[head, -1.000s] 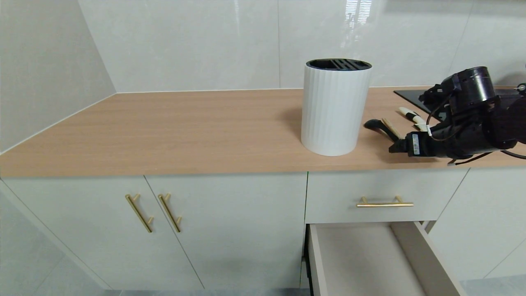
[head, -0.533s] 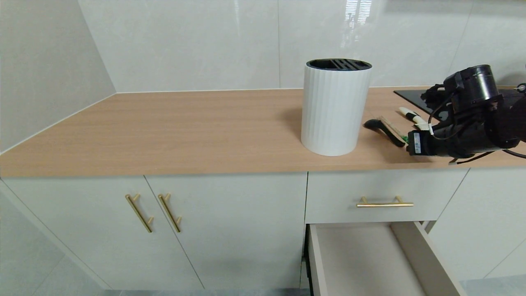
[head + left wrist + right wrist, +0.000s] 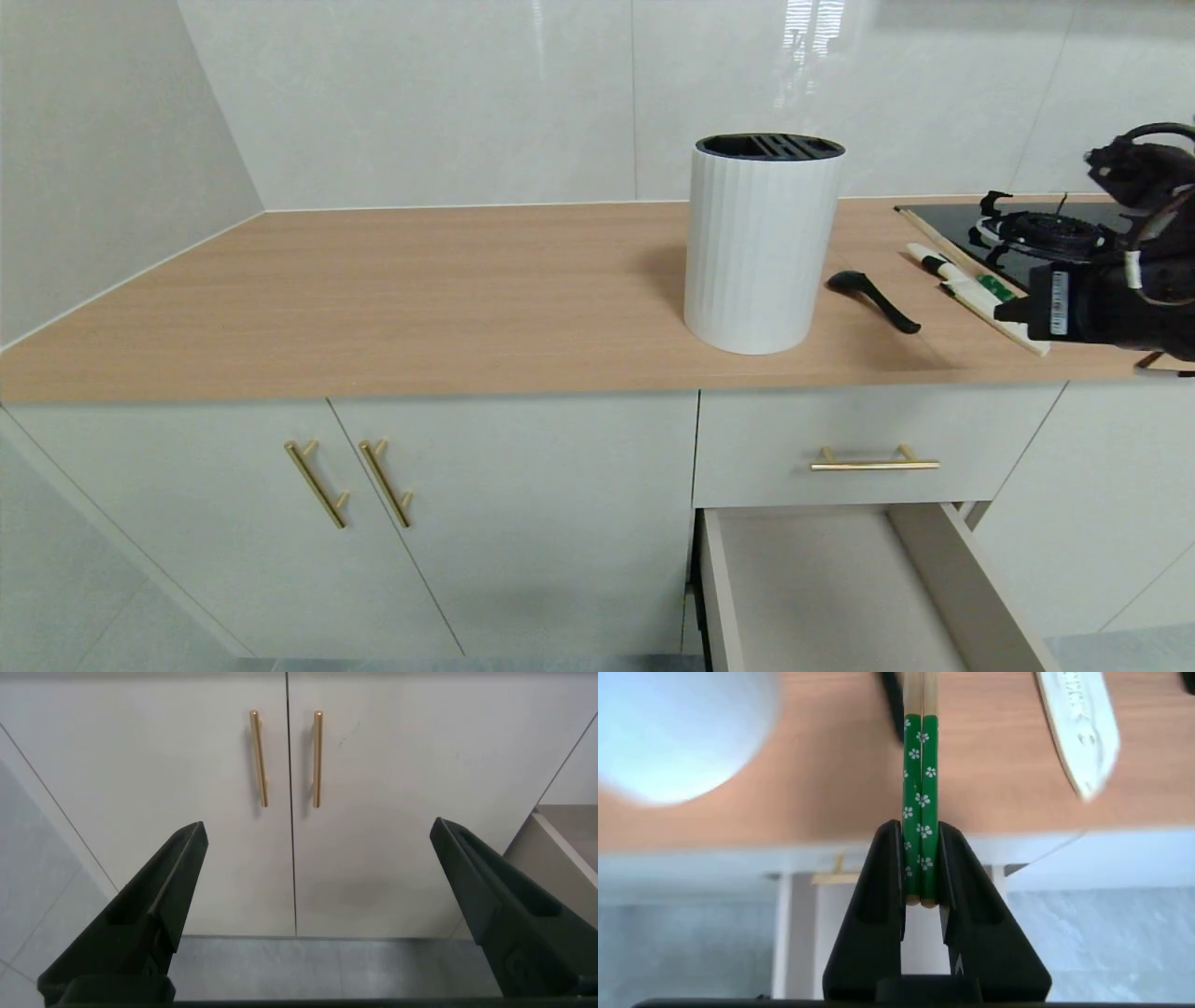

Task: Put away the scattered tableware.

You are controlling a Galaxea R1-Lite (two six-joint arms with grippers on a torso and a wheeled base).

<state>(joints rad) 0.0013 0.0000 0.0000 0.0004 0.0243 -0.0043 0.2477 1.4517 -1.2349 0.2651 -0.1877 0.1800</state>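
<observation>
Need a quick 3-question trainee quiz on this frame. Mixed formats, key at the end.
1. Fill in: the lower drawer stands ____.
2. True or false: the right gripper is shut on a pair of chopsticks.
3. Pick one: the black spoon lies A) in the drawer, B) on the counter beside the white holder, C) inside the holder.

Key: 1 open; 2 true; 3 B.

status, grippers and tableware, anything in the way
Right gripper shut on chopsticks, above counter. Left gripper open, facing cabinet doors. Black spoon lies between holder and chopsticks.
</observation>
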